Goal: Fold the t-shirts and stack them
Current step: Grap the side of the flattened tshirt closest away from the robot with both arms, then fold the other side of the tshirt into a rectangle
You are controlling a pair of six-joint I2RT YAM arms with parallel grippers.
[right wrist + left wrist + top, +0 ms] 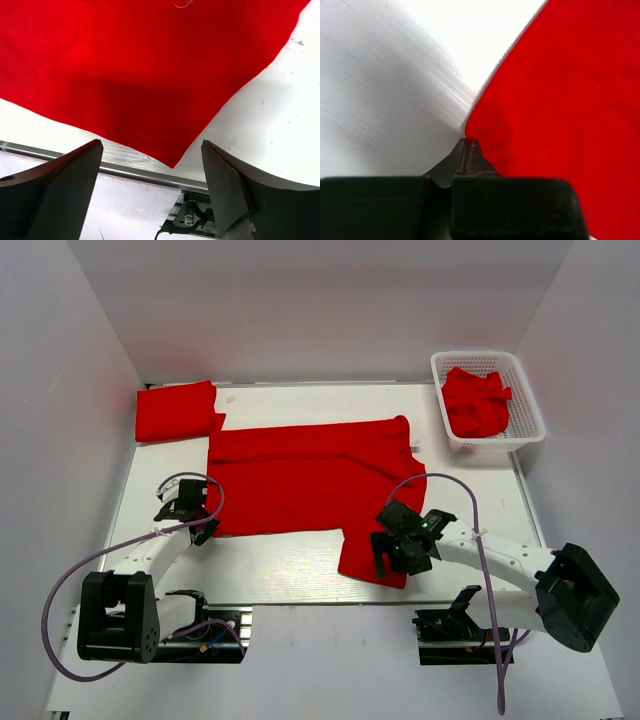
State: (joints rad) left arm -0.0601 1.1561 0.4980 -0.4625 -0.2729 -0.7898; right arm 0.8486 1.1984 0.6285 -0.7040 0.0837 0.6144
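Note:
A red t-shirt [300,475] lies spread flat in the middle of the white table, with one flap hanging down toward the front edge at the right. My left gripper [200,525] is at its lower left corner. In the left wrist view the jaws [468,142] are closed, with the corner of the shirt [560,100] at their tip. My right gripper [395,550] is open over the lower right flap. In the right wrist view it [151,145] straddles the flap's pointed corner [140,60] without touching it. A folded red shirt [175,412] lies at the back left.
A white basket [480,357] at the back right holds crumpled red shirts [475,402]. The table's metal front rail [130,171] runs just below the flap's corner. White walls close in the left, back and right sides.

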